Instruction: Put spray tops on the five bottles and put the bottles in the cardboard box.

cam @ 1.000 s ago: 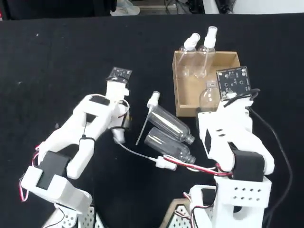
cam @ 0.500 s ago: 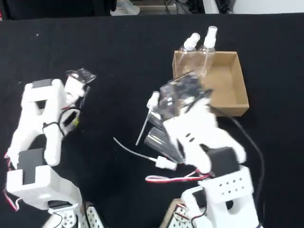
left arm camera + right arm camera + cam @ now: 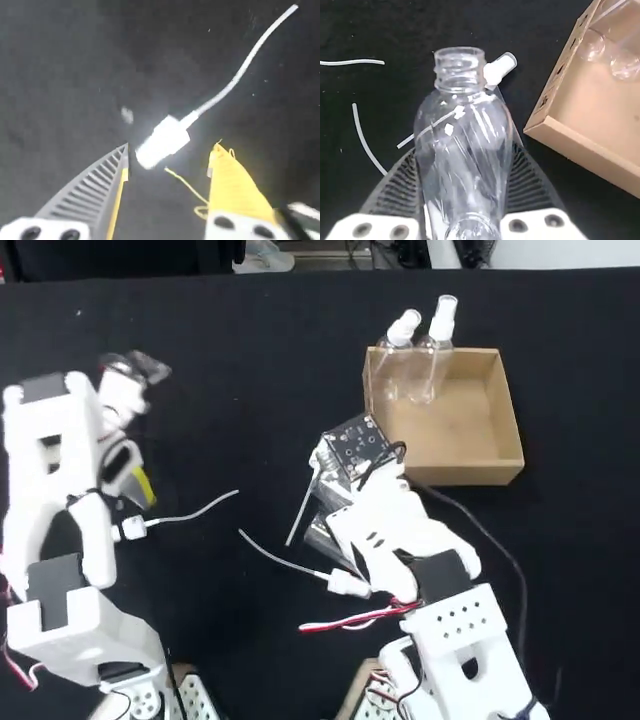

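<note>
- The left gripper (image 3: 171,148) hovered with its jaws wide apart around the white plastic spray top (image 3: 162,140). The cap sat between the tips and was not clamped, and its thin dip tube curved away from the jaws.
- The right gripper (image 3: 465,155) was clamped on the clear plastic bottle (image 3: 462,130), whose open neck pointed away from the wrist.
- The left arm was the nearer to that spray top. The bottle was well apart from it, near the brown cardboard box (image 3: 505,440), which held 2 capped bottles (image 3: 400,370).

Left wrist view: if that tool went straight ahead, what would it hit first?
Probably the white spray top, lying between the open fingers of the left tool, then the black table; depth is hard to judge.
</note>
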